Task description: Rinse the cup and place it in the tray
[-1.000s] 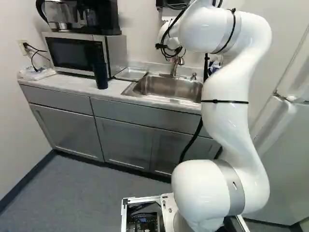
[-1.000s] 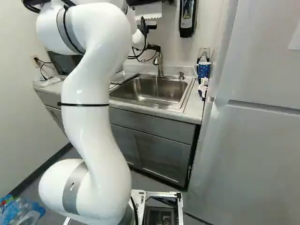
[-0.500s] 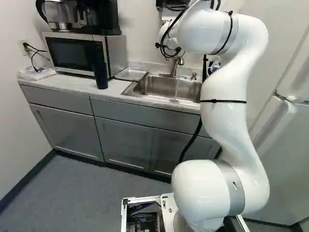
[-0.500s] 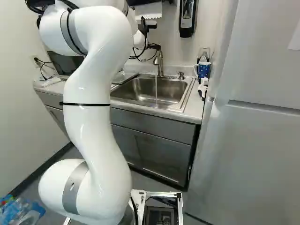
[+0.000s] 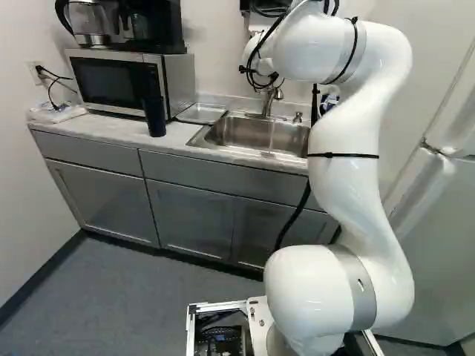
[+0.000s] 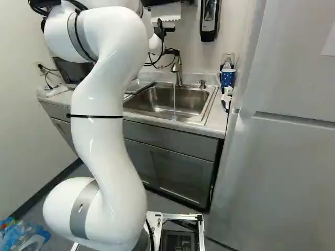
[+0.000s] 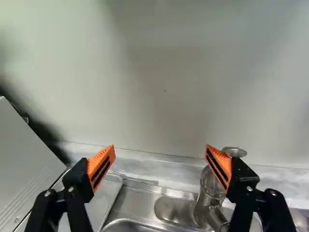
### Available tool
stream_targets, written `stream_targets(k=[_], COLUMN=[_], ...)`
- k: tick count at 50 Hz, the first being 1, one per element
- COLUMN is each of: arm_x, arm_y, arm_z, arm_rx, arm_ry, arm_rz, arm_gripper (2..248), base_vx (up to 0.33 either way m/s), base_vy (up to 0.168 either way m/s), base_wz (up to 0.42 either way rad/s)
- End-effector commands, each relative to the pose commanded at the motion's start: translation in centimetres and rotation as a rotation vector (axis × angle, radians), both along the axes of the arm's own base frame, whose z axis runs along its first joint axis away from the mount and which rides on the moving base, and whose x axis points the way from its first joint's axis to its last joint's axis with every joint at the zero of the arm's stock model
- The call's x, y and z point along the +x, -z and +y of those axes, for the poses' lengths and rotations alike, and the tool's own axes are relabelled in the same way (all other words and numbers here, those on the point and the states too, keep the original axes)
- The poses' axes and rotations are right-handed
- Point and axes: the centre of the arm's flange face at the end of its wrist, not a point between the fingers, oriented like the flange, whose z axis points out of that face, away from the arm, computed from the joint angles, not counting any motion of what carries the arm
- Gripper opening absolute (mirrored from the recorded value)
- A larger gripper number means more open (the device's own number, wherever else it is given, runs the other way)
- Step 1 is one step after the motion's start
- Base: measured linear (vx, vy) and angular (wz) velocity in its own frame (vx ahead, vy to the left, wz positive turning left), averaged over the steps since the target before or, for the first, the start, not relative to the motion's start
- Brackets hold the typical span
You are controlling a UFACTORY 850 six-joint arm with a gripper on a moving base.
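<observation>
My gripper (image 6: pixel 170 52) is near the top of the faucet (image 6: pixel 178 73), mostly hidden by cables. The wrist view has the gripper (image 7: pixel 161 150) open and empty, facing the wall, with the faucet (image 7: pixel 210 186) just beyond one finger. A thin stream of water falls into the sink (image 6: pixel 170 100). A dark tall cup (image 5: pixel 154 116) stands upright on the counter, in front of the microwave. The blue dotted mug (image 6: pixel 227 78) is right of the sink. Between microwave and basin lies a flat metal tray (image 5: pixel 200 113), nothing visible on it.
The microwave (image 5: pixel 119 83), with a coffee maker (image 5: pixel 133 26) on top, stands at the counter's left part. A soap dispenser (image 6: pixel 209 21) hangs on the wall. The fridge (image 6: pixel 282 136) rises at the right. Clear plastic items (image 6: pixel 23 235) lie low at the left of the right base view.
Over the last second my upper arm has shifted slightly, left in the left base view and right in the right base view, then stayed still. The base and the dark cup have not moved.
</observation>
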Motion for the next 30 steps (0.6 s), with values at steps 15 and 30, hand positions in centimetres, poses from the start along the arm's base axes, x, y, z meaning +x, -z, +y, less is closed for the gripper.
stream_targets(k=[15, 30], arm_x=[-1.2, -3.7], arm_y=[-0.2, -0.6], arm_z=[0.0, 0.2], arm_rx=[0.000, 0.001], arm_ry=[0.001, -0.001], arm_rz=[0.008, 0.025], arm_gripper=[247, 247], base_vx=[0.000, 0.000], base_vy=[0.000, 0.000], base_wz=[0.000, 0.000])
